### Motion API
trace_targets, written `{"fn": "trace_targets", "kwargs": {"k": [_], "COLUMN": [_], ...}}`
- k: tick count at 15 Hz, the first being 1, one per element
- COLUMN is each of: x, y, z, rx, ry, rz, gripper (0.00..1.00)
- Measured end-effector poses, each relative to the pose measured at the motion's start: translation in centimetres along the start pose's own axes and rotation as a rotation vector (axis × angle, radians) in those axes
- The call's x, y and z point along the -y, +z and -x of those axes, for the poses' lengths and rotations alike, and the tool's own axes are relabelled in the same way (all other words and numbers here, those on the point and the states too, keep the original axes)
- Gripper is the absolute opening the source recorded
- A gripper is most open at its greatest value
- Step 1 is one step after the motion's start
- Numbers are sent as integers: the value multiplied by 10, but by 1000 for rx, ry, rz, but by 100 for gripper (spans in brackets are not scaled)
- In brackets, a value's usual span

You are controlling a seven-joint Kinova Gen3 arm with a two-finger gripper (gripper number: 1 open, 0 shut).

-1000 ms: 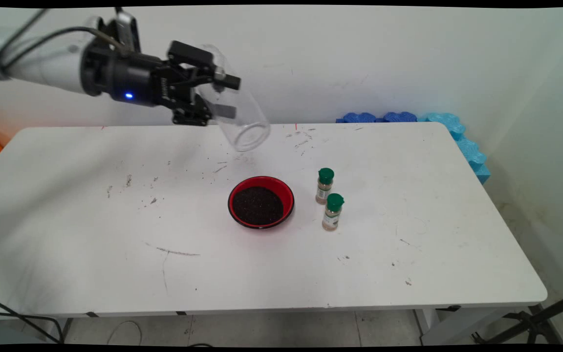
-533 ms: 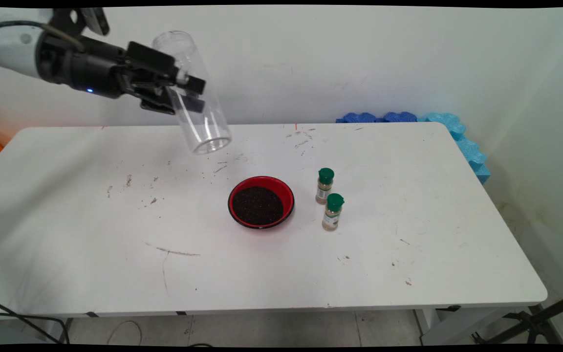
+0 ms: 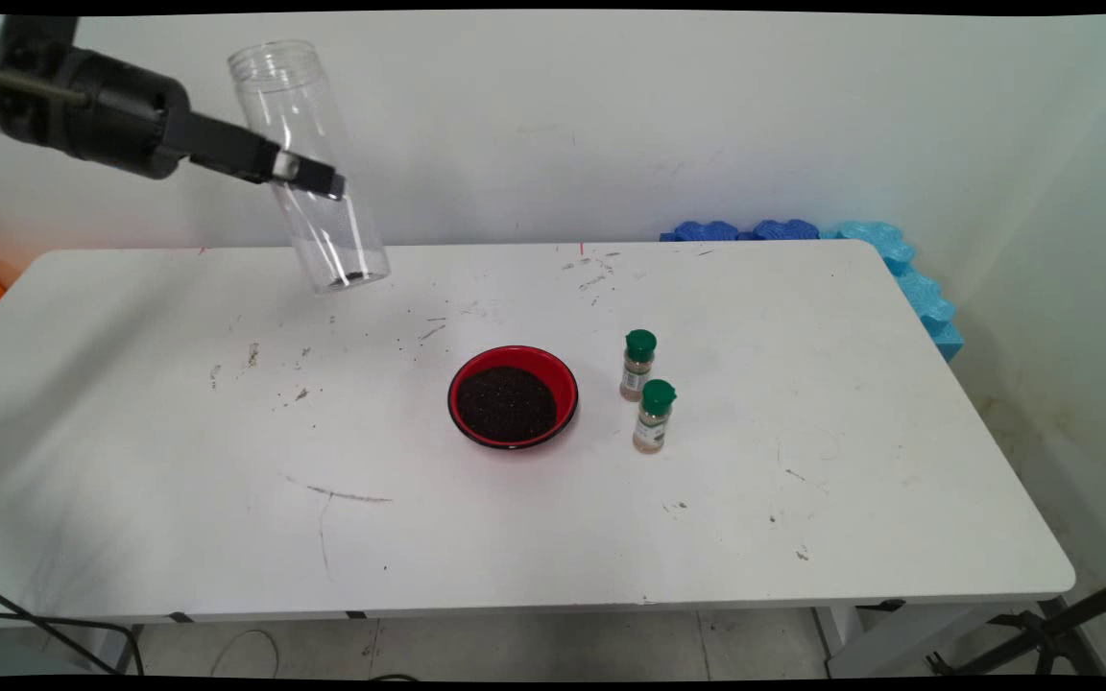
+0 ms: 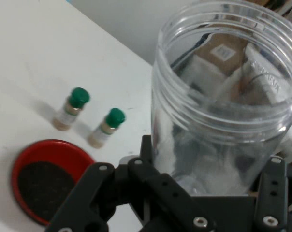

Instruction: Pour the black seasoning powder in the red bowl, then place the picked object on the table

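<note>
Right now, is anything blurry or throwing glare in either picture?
Main view: table and bowl sharp, with bright streaks of glare on the clear jar held up in the gripper. Hand view: soft overall; the two green-capped spice bottles and the red bowl are out of focus, the jar's rim reasonably crisp.

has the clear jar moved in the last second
Yes: the clear plastic jar, held by the gripper, swung left, away from the red bowl, turning mouth-up.
</note>
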Motion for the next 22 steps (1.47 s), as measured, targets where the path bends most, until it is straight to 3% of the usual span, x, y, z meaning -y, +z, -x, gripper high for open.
{"fn": "trace_targets", "kwargs": {"k": [5, 12, 22], "x": [9, 31, 66], "y": [-21, -15, 38], "z": [17, 58, 114], "rx": [47, 82, 101], "ry": [260, 503, 590], "rz": [-47, -103, -167], "gripper": [0, 0, 0]}}
